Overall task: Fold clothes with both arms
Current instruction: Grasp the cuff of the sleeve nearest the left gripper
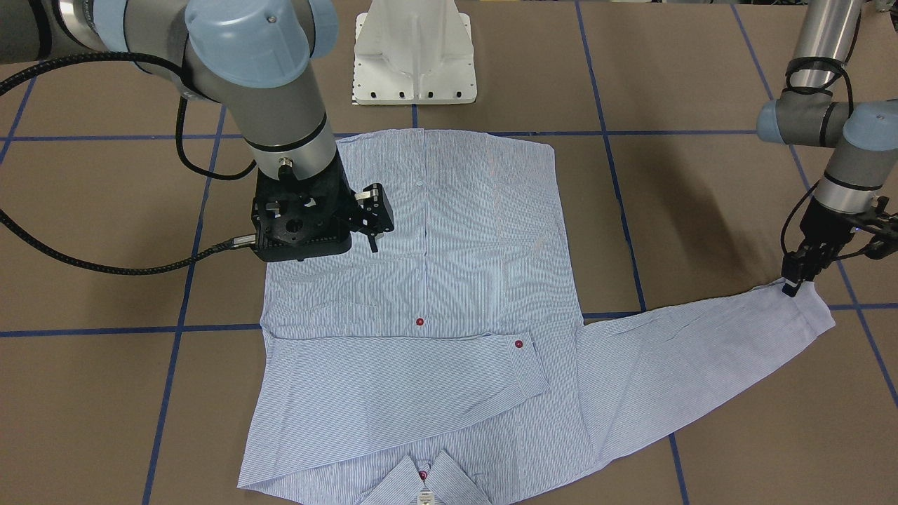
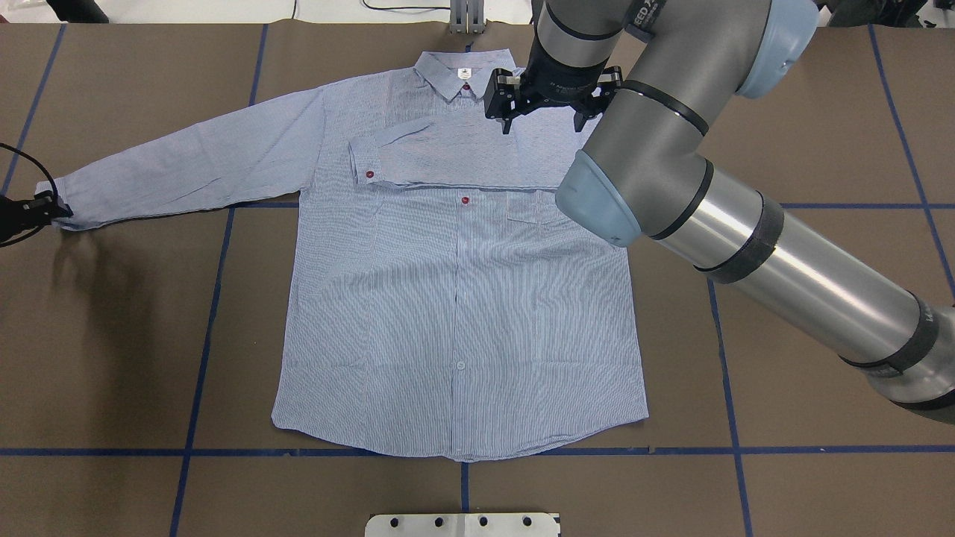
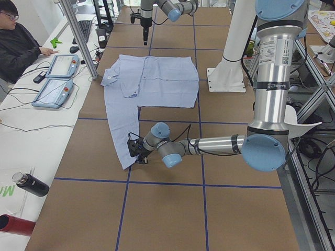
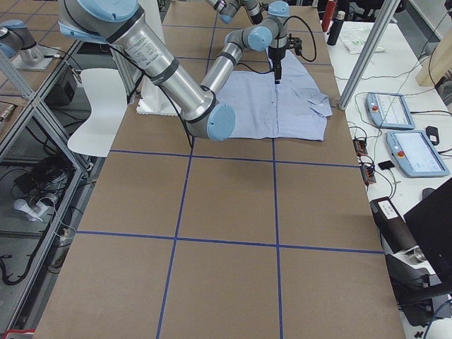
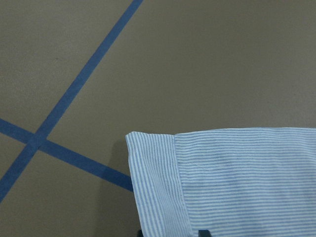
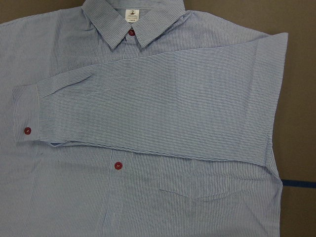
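Standing by the table (image 2: 821,149), I see the shirt (image 2: 448,298) spread face up on the brown surface. Its hem lies near the robot's white base (image 1: 415,56) and its collar (image 2: 462,71) at the far side. Blue tape lines (image 2: 201,335) cross the table under and around it.

The shirt's right sleeve (image 2: 448,160) is folded flat across the chest, just below the collar. Its cuff carries a red button (image 2: 369,175) and ends left of the button placket. Part of the chest pocket (image 2: 533,216) shows just under the folded sleeve. The left sleeve (image 2: 194,164) stretches straight out to the robot's left and lies flat.

The left arm (image 1: 821,119) reaches down at that far-left end. The left gripper (image 1: 791,284) sits right at the edge of the sleeve's cuff (image 5: 158,197), low on the table. Its fingers look partly open, not yet closed on the cuff's edge. The wrist view shows the cuff corner resting flat beside a tape crossing.

The right arm (image 2: 746,239) stretches across the shirt from the right. The right gripper (image 2: 543,119) hangs above the folded sleeve, just right of the collar, well clear of the cloth. Its fingers (image 2: 506,125) stand apart and hold nothing.

A person (image 3: 18,44) sits at a side bench beyond the table's far edge.
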Robot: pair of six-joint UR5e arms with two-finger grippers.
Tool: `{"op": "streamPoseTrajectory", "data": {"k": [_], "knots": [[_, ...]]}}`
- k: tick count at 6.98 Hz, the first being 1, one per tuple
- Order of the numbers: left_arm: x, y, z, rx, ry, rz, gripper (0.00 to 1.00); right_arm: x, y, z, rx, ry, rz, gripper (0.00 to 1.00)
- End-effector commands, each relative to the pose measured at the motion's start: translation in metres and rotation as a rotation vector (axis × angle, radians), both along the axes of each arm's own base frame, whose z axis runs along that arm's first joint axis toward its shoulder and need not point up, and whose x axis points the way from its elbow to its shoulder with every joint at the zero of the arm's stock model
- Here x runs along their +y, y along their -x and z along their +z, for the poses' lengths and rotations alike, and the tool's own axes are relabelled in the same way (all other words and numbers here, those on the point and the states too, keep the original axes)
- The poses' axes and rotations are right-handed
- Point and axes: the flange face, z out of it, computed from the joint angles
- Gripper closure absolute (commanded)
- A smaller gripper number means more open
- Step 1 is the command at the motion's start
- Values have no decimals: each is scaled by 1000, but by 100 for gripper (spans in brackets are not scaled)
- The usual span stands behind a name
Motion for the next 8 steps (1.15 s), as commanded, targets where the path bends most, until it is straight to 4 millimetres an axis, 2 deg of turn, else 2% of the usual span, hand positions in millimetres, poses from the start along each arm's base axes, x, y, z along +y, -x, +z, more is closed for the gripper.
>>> {"op": "streamPoseTrajectory", "data": {"k": [1, 5, 8], "knots": [[2, 2, -8, 8, -13, 4, 58, 0, 0, 6, -7, -5, 1, 1], [2, 2, -10, 8, -16, 5, 59, 0, 0, 7, -6, -2, 3, 1], [2, 6, -16, 13, -22, -1, 81, 0, 1, 8, -5, -2, 3, 1]]}}
